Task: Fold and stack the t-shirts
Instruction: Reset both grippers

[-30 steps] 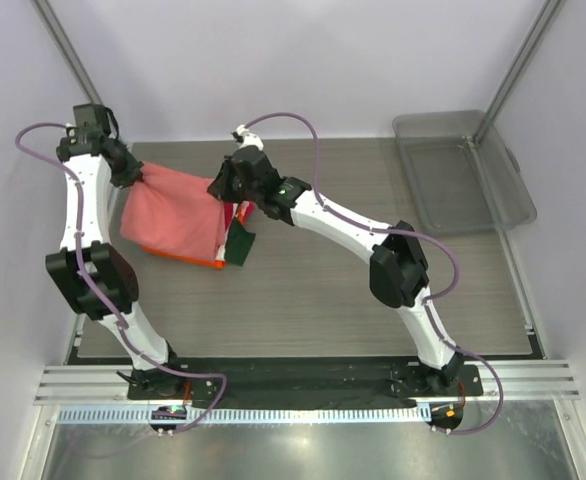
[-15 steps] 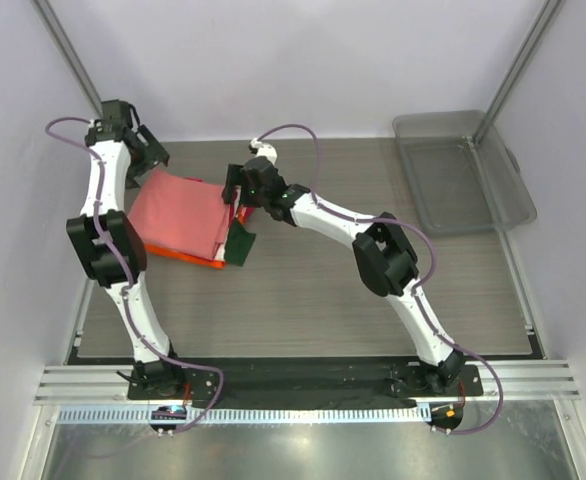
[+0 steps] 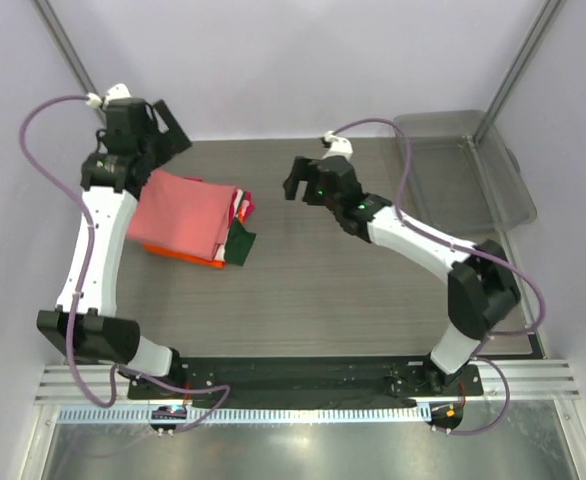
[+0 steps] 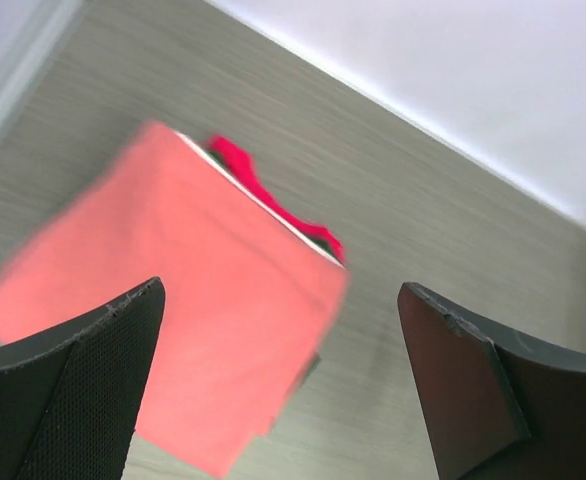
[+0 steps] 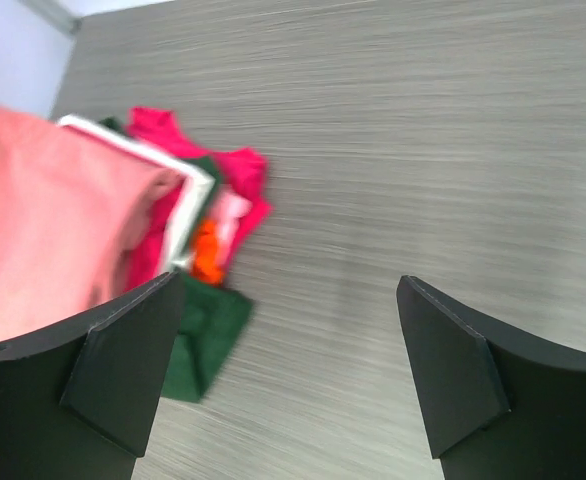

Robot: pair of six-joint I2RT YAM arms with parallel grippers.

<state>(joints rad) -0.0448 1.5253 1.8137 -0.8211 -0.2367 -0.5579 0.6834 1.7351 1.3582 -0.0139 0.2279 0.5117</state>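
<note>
1. My left hand (image 4: 281, 288) hangs above the far left corner of the surface (image 3: 323, 290), fingers spread wide, gripping nothing.
2. My right hand (image 5: 290, 278) hovers just to the right of the pile, also spread wide and empty.
3. The t-shirts (image 3: 188, 225) lie stacked on the left part of the surface, touching neither hand.
4. A folded salmon-pink shirt (image 3: 178, 208) tops the stack. A magenta-red shirt (image 3: 241, 207), an orange shirt (image 3: 188, 258) and a dark green shirt (image 3: 239, 245) peek out beneath it.
5. A clear grey bin (image 3: 463, 175) sits at the far right, well apart.
</note>
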